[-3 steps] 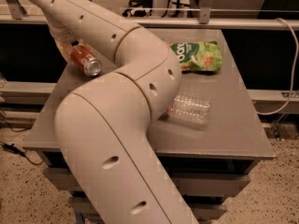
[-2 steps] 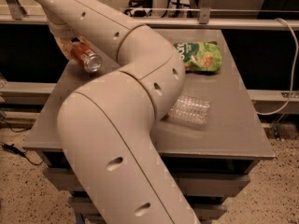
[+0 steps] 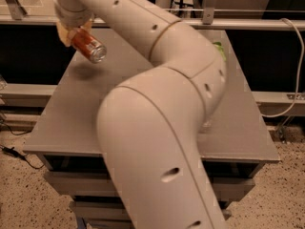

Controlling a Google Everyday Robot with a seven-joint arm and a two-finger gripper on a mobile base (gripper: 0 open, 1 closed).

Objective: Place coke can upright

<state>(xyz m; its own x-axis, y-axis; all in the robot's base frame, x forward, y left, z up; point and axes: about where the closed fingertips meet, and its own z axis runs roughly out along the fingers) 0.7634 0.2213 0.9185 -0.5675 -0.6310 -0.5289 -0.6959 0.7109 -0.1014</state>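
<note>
One arm (image 3: 157, 128) fills most of the camera view. It rises from the lower centre, bends at a wide elbow and reaches back to the upper left.

End effector (image 3: 75, 34) position: upper left of the view, above the far left corner of the table (image 3: 62, 123).

End effector state: pinching the coke can (image 3: 88, 46) at its rear portion. One tan finger pad (image 3: 63, 33) shows on the left side of the can.

Coke can position: held clear of the table, not touching the surface. A soft shadow (image 3: 83, 70) lies on the tabletop beneath it.

Coke can attitude: tilted, not upright. The silver end (image 3: 97, 54) points down and to the right, toward the camera.

Green snack bag (image 3: 220, 50): only a narrow edge shows past the arm, on the far right part of the table. The rest is hidden.

Rail (image 3: 248, 23): a metal bar runs across the view behind the table.

Floor (image 3: 19, 185): speckled, visible on both sides of the table.
</note>
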